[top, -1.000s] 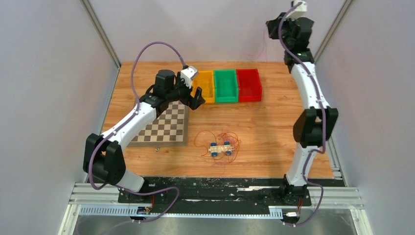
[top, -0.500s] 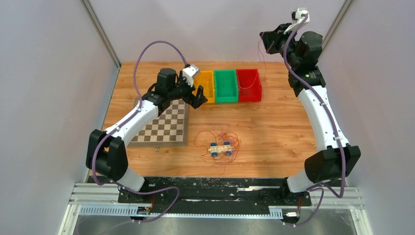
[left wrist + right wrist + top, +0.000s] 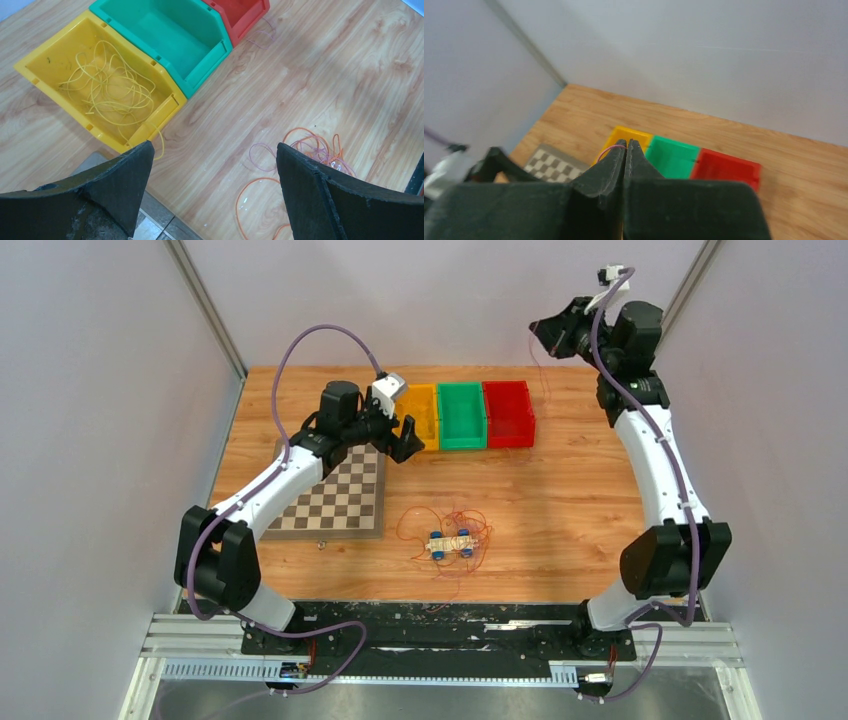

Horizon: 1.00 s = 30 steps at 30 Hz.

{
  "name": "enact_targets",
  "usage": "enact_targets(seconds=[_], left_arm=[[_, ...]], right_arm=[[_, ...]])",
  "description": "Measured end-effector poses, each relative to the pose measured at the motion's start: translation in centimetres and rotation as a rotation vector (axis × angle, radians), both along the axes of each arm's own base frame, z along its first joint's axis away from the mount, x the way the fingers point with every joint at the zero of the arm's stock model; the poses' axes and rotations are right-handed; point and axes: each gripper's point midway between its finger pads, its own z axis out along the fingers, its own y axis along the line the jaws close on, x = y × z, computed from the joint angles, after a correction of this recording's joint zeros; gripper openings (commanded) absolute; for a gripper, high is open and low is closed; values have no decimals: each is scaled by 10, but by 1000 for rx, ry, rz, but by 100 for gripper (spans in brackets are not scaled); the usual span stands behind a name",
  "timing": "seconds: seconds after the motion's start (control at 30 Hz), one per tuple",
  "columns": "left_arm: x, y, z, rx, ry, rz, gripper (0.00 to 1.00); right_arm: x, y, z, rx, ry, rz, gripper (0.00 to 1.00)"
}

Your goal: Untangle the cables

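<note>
Orange and red thread-thin cables [image 3: 452, 528] lie in a loose tangle on the wooden tabletop [image 3: 570, 490]. They loop around a small pale board with blue wheels [image 3: 452, 543], just to the 3 o'clock side of the checkered game board [image 3: 335, 500].

The left gripper [image 3: 400, 447] hangs over the far corner of that game board, beside the yellow plastic bin [image 3: 425, 390]. Its jaws are spread wide and hold nothing. From it the tangle sits at about 5 o'clock, well apart.

In the left wrist view the orange loops show at 4 o'clock, near the right fingertip. Thin yellow cables [image 3: 107, 92] lie curled inside the yellow bin at 10 o'clock, with one strand spilling over its near rim. A green plastic bin [image 3: 461, 445] and a red plastic bin [image 3: 510, 440] stand in a row at 3 o'clock from the yellow one.

The right gripper [image 3: 540, 328] sits high over the far edge of the tabletop. Its jaws are pressed together on a thin red cable [image 3: 608, 149], which peeps out at the tips as a small arc. In the top view a faint strand hangs from it towards the red bin at 7 o'clock. Whether its end lies in the bin cannot be told.
</note>
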Motion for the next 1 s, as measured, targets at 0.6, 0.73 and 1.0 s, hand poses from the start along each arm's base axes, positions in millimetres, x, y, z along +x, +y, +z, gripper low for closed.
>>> enact_targets(seconds=[0.6, 0.73, 1.0], left_arm=[[-4, -2, 7, -22, -19, -15, 100], [-7, 0, 8, -22, -22, -12, 100], [-3, 7, 5, -14, -20, 15, 100]], right_arm=[[-83, 102, 155, 75, -400, 310, 0], [-26, 95, 111, 59, -323, 242, 0], [81, 25, -3, -69, -169, 11, 0]])
